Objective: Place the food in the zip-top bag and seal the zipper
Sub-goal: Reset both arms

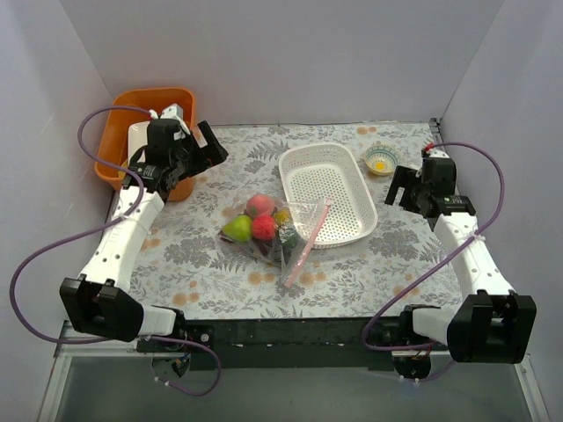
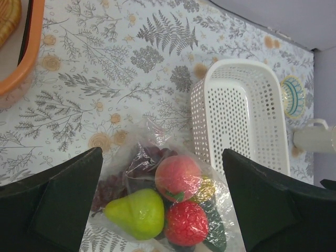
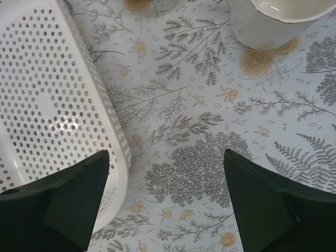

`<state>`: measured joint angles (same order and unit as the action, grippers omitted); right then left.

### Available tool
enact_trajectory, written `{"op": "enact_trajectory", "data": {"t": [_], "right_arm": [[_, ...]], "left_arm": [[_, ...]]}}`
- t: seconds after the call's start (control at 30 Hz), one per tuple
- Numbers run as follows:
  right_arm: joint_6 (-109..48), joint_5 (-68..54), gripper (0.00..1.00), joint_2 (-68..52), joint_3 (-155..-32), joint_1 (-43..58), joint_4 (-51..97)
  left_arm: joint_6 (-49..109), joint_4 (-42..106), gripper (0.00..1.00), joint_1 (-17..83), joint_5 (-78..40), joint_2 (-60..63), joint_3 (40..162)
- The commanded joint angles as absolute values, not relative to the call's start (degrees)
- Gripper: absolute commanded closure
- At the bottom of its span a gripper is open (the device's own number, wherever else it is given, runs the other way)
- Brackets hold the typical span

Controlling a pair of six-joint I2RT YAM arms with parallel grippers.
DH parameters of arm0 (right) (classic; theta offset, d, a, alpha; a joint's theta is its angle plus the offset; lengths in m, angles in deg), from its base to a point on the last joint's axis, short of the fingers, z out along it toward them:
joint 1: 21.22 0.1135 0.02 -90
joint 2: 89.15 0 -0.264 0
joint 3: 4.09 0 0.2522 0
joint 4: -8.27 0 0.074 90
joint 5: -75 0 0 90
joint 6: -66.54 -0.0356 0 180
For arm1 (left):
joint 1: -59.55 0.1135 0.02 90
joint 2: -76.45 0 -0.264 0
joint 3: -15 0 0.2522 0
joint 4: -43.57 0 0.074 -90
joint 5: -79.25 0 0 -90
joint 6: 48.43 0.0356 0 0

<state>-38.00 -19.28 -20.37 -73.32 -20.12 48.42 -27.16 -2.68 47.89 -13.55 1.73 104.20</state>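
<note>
The clear zip-top bag [image 1: 274, 230] lies at the middle of the table with toy fruit inside: a green pear [image 1: 237, 229], a red round fruit [image 1: 263, 227], a pink one [image 1: 259, 205] and dark grapes. Its pink zipper strip [image 1: 307, 239] runs along the right edge, its top end reaching over the inside of the white basket. In the left wrist view the bag [image 2: 157, 202] shows the pear [image 2: 134, 213], red fruit [image 2: 186, 223], pink fruit [image 2: 177, 177] and grapes [image 2: 110, 186]. My left gripper [image 1: 195, 149] is open, raised at the back left. My right gripper [image 1: 403, 189] is open, right of the basket.
A white perforated basket [image 1: 339, 167] stands right of the bag, seen also in the left wrist view [image 2: 239, 128] and the right wrist view [image 3: 47, 105]. An orange bin [image 1: 119, 145] sits at the back left. A small patterned bowl [image 1: 381, 160] is at the back right.
</note>
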Motion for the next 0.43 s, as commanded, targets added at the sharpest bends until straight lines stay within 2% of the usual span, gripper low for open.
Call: {"op": "enact_trajectory", "data": {"t": [0.0,0.13,0.27,0.4], "right_arm": [[-39.4,-27.8,0.04,-24.3,-70.2,-20.3,44.4],[-42.3,-30.3,0.03,-29.2,-62.4,-20.4,39.3],[-42.7,-35.1,0.02,-33.9,-56.8,-20.3,34.6],[-41.1,-37.5,0.02,-40.4,-48.5,-20.2,28.2]], "left_arm": [[-22.6,-6.3,0.02,48.3,-15.9,0.8,112.4],[-22.5,-4.0,0.02,48.3,-11.5,3.0,108.8],[-23.6,1.6,0.02,48.3,-14.2,8.1,102.2],[-23.0,3.9,0.02,48.3,-12.0,8.6,98.3]]}}
